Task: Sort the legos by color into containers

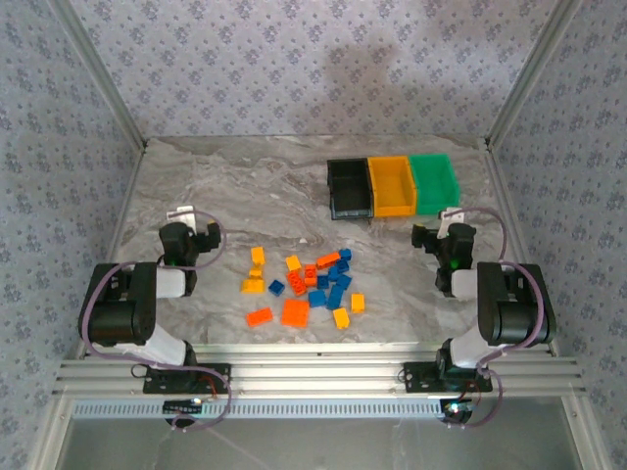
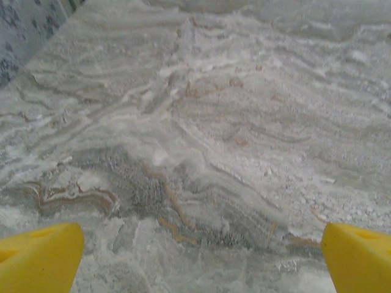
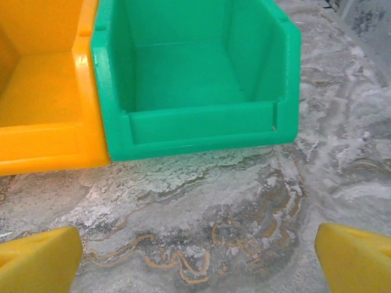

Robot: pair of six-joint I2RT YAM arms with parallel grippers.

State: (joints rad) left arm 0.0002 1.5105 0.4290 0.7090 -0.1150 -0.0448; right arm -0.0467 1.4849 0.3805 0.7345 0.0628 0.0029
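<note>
Enclosing the workspace on three sides (far, left and right), grey floral-papered walls (image 1: 294, 59) rise from a grey marble-patterned tabletop (image 1: 245, 186). It looks smooth, hard and flat, so a nudged brick would likely skid rather than stay put. The left arm (image 1: 127, 304) and right arm (image 1: 505, 304) sit at the near edge, each with its jaws spread as wide as they go and holding nothing. The yellow fingertips (image 2: 36, 256) of the left hover over bare stone.

Toward the far right corner stand three joined open plastic bins: a black bin (image 1: 350, 188), a yellow-orange bin (image 1: 392, 184) and a green bin (image 1: 434, 181). The right jaws are just short of the green one.

Smallest are the studded plastic bricks (image 1: 309, 284), orange-red, blue and yellow-orange, scattered mid-tabletop toward the near edge, between the arms. I judge them light, rigid and slick. Pinch across two flat side walls, not the studs, and take outliers first where neighbours crowd.
</note>
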